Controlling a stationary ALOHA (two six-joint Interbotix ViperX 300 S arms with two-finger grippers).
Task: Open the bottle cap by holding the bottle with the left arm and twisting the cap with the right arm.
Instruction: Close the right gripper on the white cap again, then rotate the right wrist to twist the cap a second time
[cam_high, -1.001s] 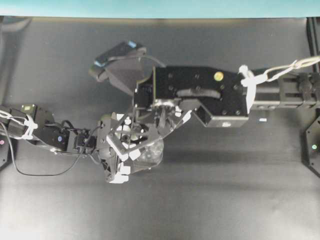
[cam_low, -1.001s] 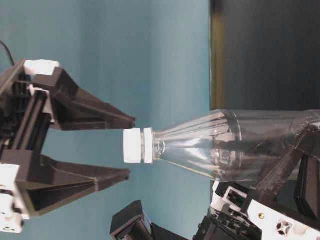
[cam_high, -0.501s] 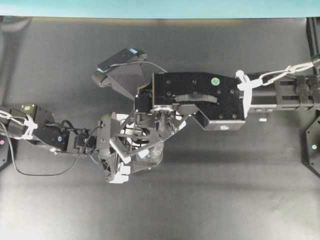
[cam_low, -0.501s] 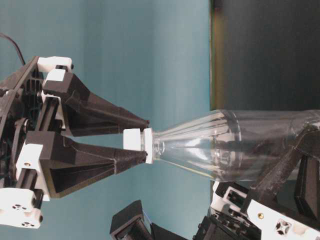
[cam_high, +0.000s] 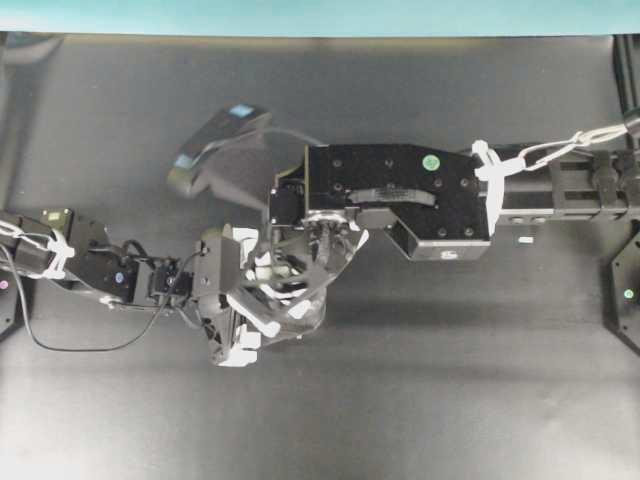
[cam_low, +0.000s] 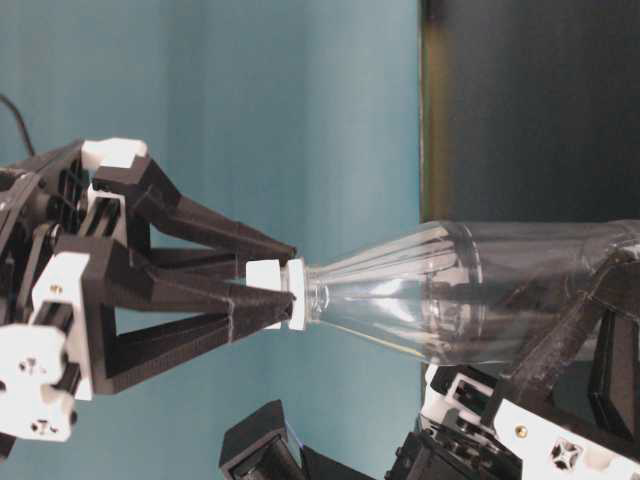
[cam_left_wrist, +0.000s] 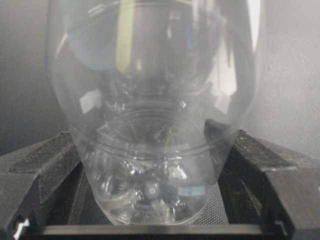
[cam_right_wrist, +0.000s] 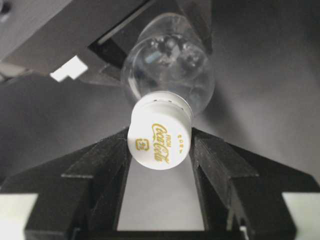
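Note:
The clear bottle (cam_low: 480, 290) stands on the black table, its round body (cam_left_wrist: 150, 125) clamped between the fingers of my left gripper (cam_left_wrist: 152, 145), which is shut on it. The white bottle cap (cam_right_wrist: 160, 140) carries gold lettering and sits between the black fingers of my right gripper (cam_right_wrist: 161, 142), both pressed against its sides. In the table-level view, the right gripper (cam_low: 283, 285) pinches the cap (cam_low: 268, 293) at its fingertips. From overhead, the two grippers meet over the bottle (cam_high: 305, 315), the left gripper (cam_high: 260, 310) under the right gripper (cam_high: 290, 275).
A small white tape mark (cam_high: 525, 240) lies on the black table on the near side of the right arm. A teal wall (cam_high: 320, 15) runs along the table's far edge. An arm base (cam_high: 628, 295) stands at the right edge.
The right gripper went from open around the cap to shut on it, then rolled about its axis with the cap between its fingers. The left gripper and bottle body stayed put.

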